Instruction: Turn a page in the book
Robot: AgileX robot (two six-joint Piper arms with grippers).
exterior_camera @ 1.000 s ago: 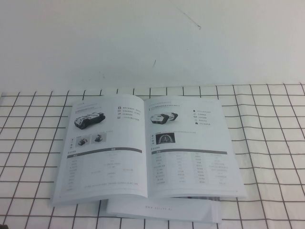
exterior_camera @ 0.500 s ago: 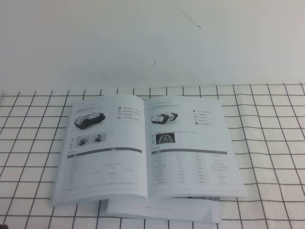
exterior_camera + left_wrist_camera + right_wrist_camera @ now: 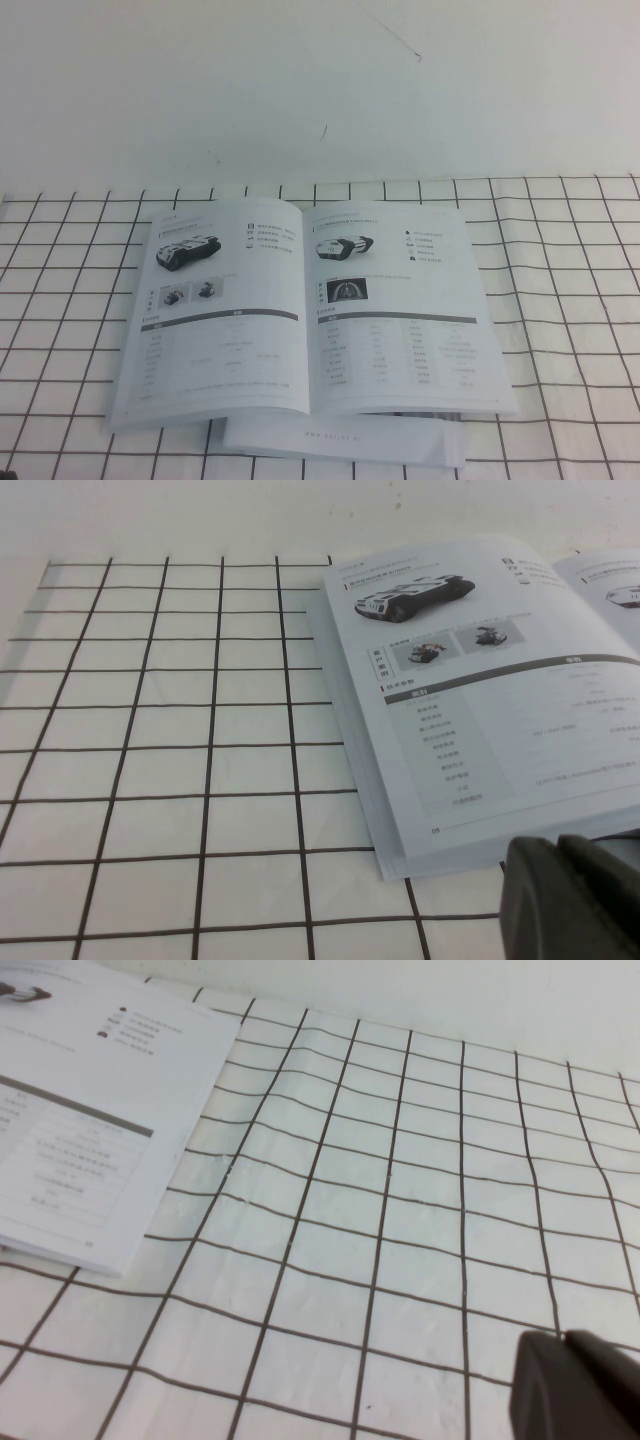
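The book (image 3: 230, 320) lies open and flat on the checked cloth in the high view. Its right-hand page (image 3: 400, 320) shows a sleek white-and-black vehicle and a dark inset photo. The left-hand leaf shows a dark vehicle and a table. Neither gripper shows in the high view. My left gripper (image 3: 557, 848) is shut and empty, just off the book's near left corner (image 3: 400, 865). My right gripper (image 3: 563, 1340) is shut and empty over the cloth, well off the page's outer edge (image 3: 100, 1130).
A plain white booklet (image 3: 340, 440) with one row of tiny print lies under the book's near edge. The black-lined checked cloth (image 3: 570, 300) covers the table. A white wall (image 3: 320, 80) stands behind it.
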